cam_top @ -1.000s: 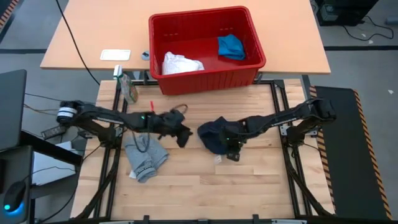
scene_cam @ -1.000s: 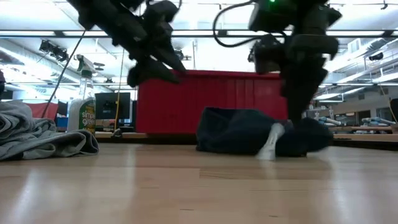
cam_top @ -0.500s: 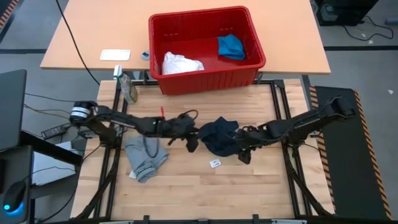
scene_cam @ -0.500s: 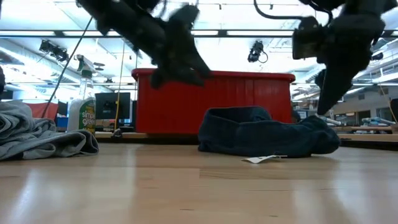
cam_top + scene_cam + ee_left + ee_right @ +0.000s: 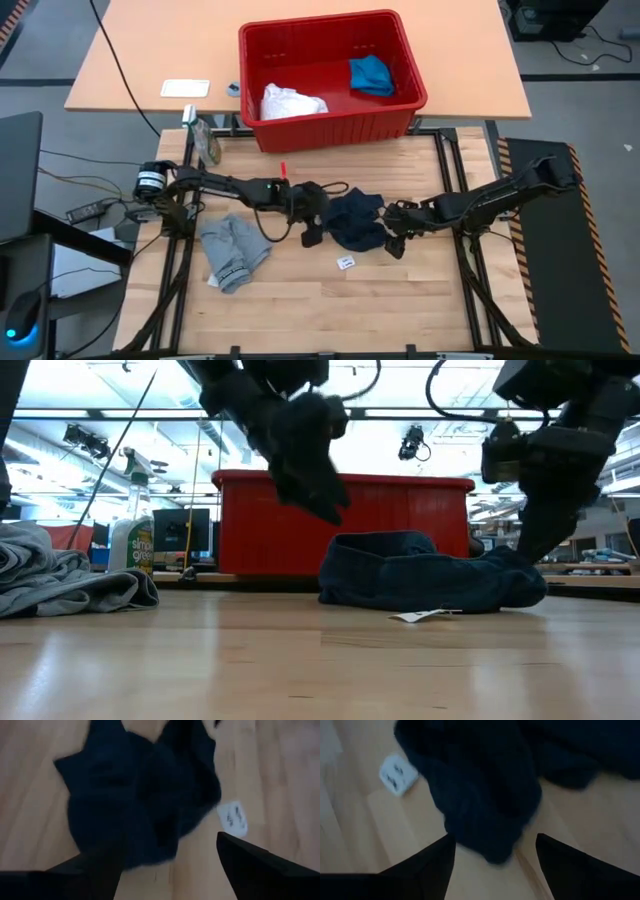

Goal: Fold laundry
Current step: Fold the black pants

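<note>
The navy garment (image 5: 355, 220) lies crumpled in the middle of the table, resting on its underside (image 5: 430, 575). My left gripper (image 5: 312, 228) hangs open just off its left side, clear above it in the low view (image 5: 312, 480), and the garment (image 5: 145, 795) lies ahead between the fingers. My right gripper (image 5: 393, 232) stands open at the garment's right end (image 5: 485, 805); I cannot tell whether it touches the cloth. A grey T-shirt (image 5: 232, 250) lies bunched at the near left.
A red basket (image 5: 400, 120) beyond the table's far edge holds a white cloth (image 5: 290, 102) and a bright blue garment (image 5: 372, 75). A spray bottle (image 5: 207, 142) stands at the far left. A small white tag (image 5: 346, 262) lies near the navy garment.
My left gripper has swung toward the table's right edge and down to the navy garment's left side. My right gripper has gone a little toward the right edge. The garment has dropped flatter, and the white tag now lies on the table.
</note>
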